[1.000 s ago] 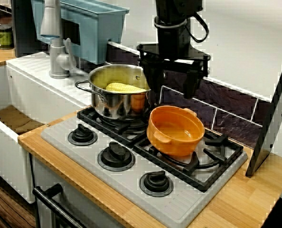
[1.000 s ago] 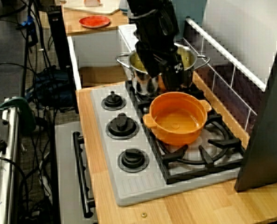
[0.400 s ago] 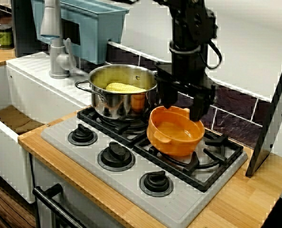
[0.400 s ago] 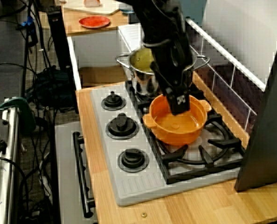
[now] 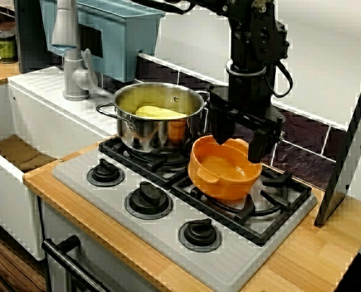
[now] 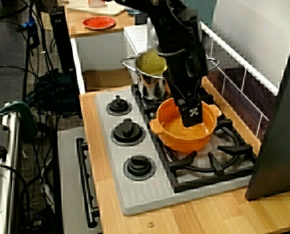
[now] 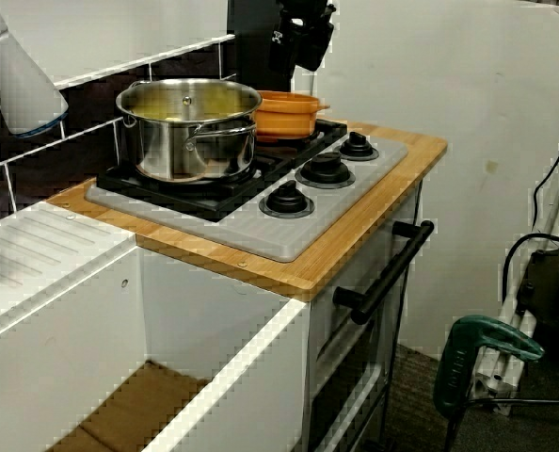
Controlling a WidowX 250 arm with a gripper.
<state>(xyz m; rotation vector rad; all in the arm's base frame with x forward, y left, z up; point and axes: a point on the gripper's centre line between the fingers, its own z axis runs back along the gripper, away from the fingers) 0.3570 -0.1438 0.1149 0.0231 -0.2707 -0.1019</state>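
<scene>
The gripper [image 5: 236,146] had moved from above the gap between the pot [image 5: 153,121] and the bowl to the bowl's [image 5: 224,173] back rim, jaws spread wide enough to clear it, empty.

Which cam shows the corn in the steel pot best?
The front view: the corn lies in plain sight inside the pot. In the high view the arm covers most of the pot's inside. The low side view shows only a yellow glint past the rim.
</scene>
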